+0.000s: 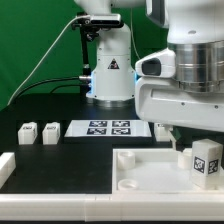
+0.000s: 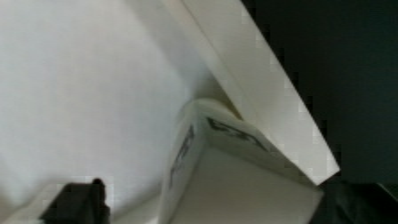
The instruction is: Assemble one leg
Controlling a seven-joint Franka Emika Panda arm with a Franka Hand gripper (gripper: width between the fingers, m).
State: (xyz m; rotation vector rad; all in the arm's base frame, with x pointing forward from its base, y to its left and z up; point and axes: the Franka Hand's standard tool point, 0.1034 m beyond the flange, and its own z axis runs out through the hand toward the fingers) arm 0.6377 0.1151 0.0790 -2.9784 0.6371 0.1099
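Observation:
A leg (image 1: 205, 160), a small white block with a black-and-white tag, stands upright at the near right corner of the large white tray-like piece (image 1: 140, 172). My gripper (image 1: 193, 133) hangs just above and behind it. In the wrist view the leg (image 2: 240, 150) lies between my fingertips (image 2: 71, 205), with the tray's raised rim (image 2: 258, 70) beyond it. The jaws stand wide, and one finger is clearly apart from the leg. My gripper (image 2: 217, 208) is open around the leg. Two more legs (image 1: 28, 133) (image 1: 50, 131) stand on the dark table at the exterior view's left.
The marker board (image 1: 105, 128) lies flat behind the tray, in front of the arm's base (image 1: 108, 75). Another white part (image 1: 5, 166) sits at the exterior view's far left edge. The arm's bulky body fills the upper right.

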